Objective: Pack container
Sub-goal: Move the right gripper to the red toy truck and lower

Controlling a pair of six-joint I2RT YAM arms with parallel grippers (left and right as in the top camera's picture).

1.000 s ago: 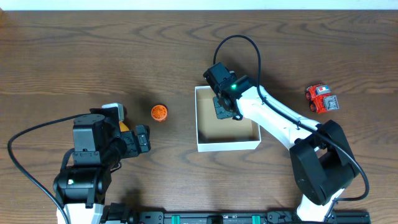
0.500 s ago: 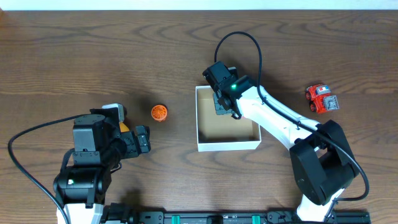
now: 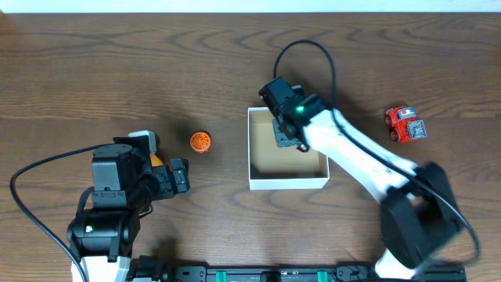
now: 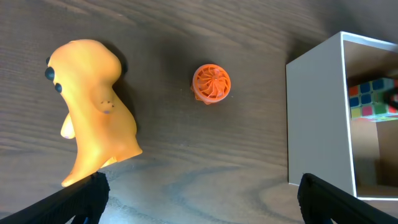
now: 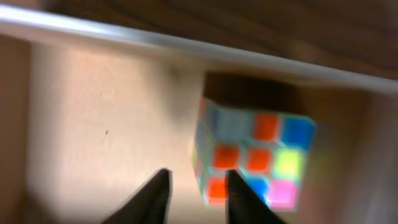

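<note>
Over the box point(image 3: 287, 183), mid-table, my right arm point(image 3: 352, 153) now smears with motion where it held steady; the right gripper point(image 5: 196, 180) stands slightly spread and empty, the cube point(image 5: 255, 158) lying free in a corner. I judge one item packed; ball point(image 3: 200, 141) and truck point(image 3: 405, 124) remain outside

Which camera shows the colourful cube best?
The right wrist camera: the cube sits close up, though blurred, inside the container. The left wrist camera catches much of it past the wall. Overhead, the right arm covers it.
</note>
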